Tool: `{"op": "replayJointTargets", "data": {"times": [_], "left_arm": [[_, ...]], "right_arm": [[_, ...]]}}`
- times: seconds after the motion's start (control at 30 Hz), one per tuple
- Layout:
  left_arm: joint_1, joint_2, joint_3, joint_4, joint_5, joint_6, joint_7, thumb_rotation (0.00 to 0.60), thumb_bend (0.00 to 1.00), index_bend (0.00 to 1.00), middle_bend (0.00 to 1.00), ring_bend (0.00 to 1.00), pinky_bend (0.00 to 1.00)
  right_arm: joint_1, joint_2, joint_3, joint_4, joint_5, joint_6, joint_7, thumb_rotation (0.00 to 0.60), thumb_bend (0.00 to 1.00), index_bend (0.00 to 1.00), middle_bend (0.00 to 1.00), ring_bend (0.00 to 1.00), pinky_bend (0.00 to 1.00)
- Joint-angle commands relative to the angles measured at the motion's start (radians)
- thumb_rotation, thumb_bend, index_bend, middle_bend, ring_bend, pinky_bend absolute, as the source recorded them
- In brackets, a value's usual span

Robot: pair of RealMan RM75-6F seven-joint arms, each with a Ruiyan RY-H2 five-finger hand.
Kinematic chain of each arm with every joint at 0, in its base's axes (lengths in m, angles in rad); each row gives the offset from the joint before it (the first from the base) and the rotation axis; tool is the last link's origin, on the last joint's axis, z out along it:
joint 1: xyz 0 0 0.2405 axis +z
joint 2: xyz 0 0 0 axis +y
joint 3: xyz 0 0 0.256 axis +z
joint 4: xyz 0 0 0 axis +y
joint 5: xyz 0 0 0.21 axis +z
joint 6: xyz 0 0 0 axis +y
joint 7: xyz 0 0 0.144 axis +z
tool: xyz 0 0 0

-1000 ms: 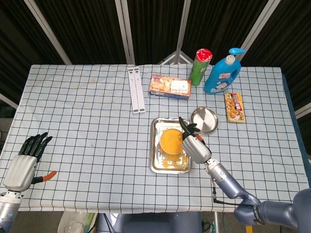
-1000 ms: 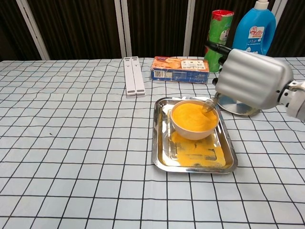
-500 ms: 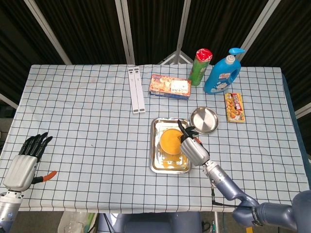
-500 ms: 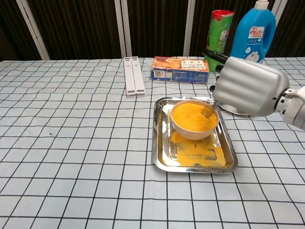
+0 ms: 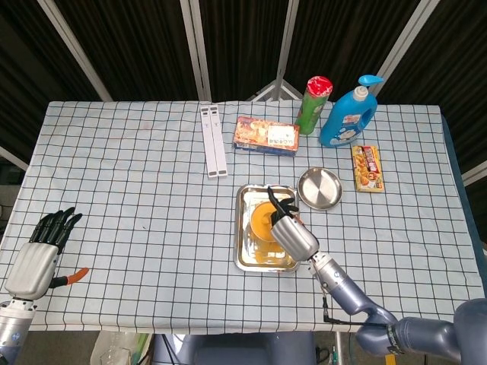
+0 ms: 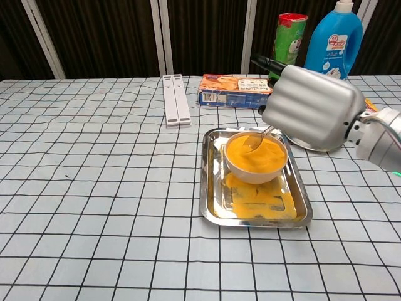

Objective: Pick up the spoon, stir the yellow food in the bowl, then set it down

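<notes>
Stage: we judge ourselves mid-stir; the spoon (image 6: pixel 255 140) is lifted off the table and its bowl end dips into the yellow food (image 6: pixel 254 153).
Right hand (image 6: pixel 311 108): it grasps the spoon handle, hovering at centre right of the chest view, above the right edge of the bowl (image 6: pixel 254 172); the fingers themselves are hidden behind the back of the hand.
Left hand (image 5: pixel 38 255): it lies at the lower left of the head view, well apart from the work, fingers stretched out and holding nothing.
Bowl: it sits in the tray (image 6: pixel 210 199), in the centre of the frame, with yellow spill on the tray floor in front of it.
Done: picking up the spoon, and bringing it into the food.
Left: finishing the stir, we reckon, then lifting the spoon out and setting it down.
Nearby: a small plate (image 5: pixel 319 188) lies just right of the tray; a box (image 6: pixel 237 91), a green can (image 6: pixel 287 34) and a blue bottle (image 6: pixel 333 39) stand along the top of the frame.
</notes>
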Motion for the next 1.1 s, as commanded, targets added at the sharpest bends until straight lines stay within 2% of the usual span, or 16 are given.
{"op": "replayJointTargets", "data": {"times": [0.03,0.27,0.63,1.1], "left_arm": [[0.0,0.0,0.0,0.0,0.0,0.001,-0.001,0.6,0.0,0.0,0.0,0.0,0.04],[-0.001,0.0,0.0,0.0,0.0,-0.001,0.001,0.6,0.0,0.0,0.0,0.0,0.04],[0.0,-0.002,-0.001,-0.001,0.0,0.0,0.005,0.6,0.0,0.0,0.0,0.0,0.04],[0.0,-0.002,-0.001,0.0,0.0,0.002,0.003,0.6,0.0,0.0,0.0,0.0,0.04]], "right_arm": [[-0.005,0.011,0.007,0.004,0.007,-0.004,-0.01,0.6,0.55,0.61,0.61,0.43,0.0],[-0.017,0.039,-0.001,0.009,-0.004,-0.015,-0.003,0.6,0.54,0.61,0.61,0.43,0.0],[-0.035,0.034,-0.028,0.043,-0.036,-0.041,0.004,0.6,0.54,0.61,0.61,0.43,0.0],[-0.036,-0.005,0.014,0.031,-0.045,-0.046,0.022,0.6,0.54,0.61,0.61,0.43,0.0]]}}
